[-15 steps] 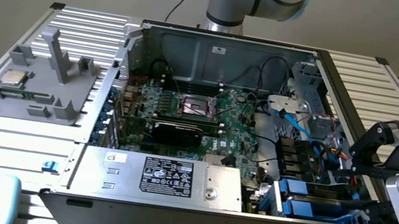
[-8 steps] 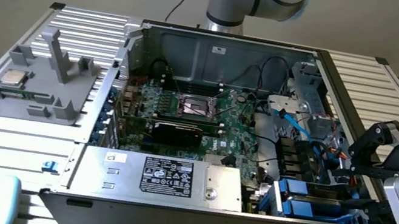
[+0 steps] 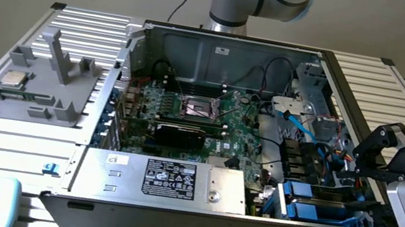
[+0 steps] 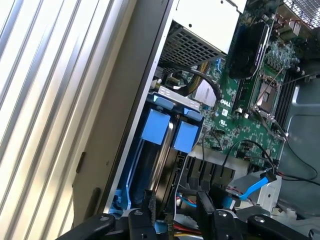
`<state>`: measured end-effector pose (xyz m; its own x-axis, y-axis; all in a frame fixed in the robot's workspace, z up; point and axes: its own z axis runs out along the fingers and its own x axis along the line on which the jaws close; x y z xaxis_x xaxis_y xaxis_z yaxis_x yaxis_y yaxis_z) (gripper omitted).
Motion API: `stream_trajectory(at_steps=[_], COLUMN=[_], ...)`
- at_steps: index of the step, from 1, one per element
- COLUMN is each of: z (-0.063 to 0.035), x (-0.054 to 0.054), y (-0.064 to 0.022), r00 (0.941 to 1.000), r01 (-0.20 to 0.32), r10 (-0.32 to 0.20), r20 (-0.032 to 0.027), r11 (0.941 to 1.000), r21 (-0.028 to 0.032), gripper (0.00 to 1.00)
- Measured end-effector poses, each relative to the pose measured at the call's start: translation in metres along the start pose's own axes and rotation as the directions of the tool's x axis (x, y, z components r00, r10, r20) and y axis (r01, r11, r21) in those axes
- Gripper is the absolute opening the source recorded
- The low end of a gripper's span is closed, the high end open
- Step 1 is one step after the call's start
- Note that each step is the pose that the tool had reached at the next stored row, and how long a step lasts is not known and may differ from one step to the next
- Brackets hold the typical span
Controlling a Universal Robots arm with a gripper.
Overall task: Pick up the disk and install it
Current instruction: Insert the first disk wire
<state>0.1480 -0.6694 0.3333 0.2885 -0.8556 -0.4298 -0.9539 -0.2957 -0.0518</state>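
**Pincer poised over the drive bay, disk on edge beneath it**

We're at the corner of the case [image 3: 193, 218]. The pincer [image 3: 363, 188] hangs over the drive bay, its fingers [image 4: 146, 207] apart with nothing visibly clamped between them. Just beyond the fingertips the disk [image 4: 156, 125] stands on edge in its blue carrier, slotted into the bay. That upright stance looks like how the bay's rails take it. A second blue carrier [image 4: 187, 136] sits just beside it.

The wrist view gives the finger gap and the carrier tabs up close. The exterior view places the pincer against the whole machine, with the motherboard [image 3: 201, 119] well away and the processor chip [image 3: 13, 79] farther off on its grey tray [image 3: 61, 63].
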Motion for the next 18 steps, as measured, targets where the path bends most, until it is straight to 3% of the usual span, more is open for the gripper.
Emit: stream_trajectory(at_steps=[4,6,9,12,14,18], z=[0.0001,-0.0001,-0.0001,-0.0022,-0.0035,-0.0029], x=[0.0001,0.0005,0.0007,0.0052,0.0078,0.0086], y=[0.0000,0.0002,0.0003,0.0018,0.0026,0.0025], r00=[1.0000,1.0000,0.9999,0.9996,0.9991,0.9988], r01=[0.000,0.001,0.001,0.002,0.003,0.005], r10=[0.000,-0.001,-0.001,-0.003,-0.004,-0.005], r20=[0.0005,0.0099,0.0127,0.0282,0.0418,0.0486], r11=[1.0000,1.0000,1.0000,1.0000,0.9999,0.9998], r21=[0.0002,0.0030,0.0039,0.0085,0.0128,0.0167], gripper=[0.45,0.45,0.45,0.45,0.45,0.45])
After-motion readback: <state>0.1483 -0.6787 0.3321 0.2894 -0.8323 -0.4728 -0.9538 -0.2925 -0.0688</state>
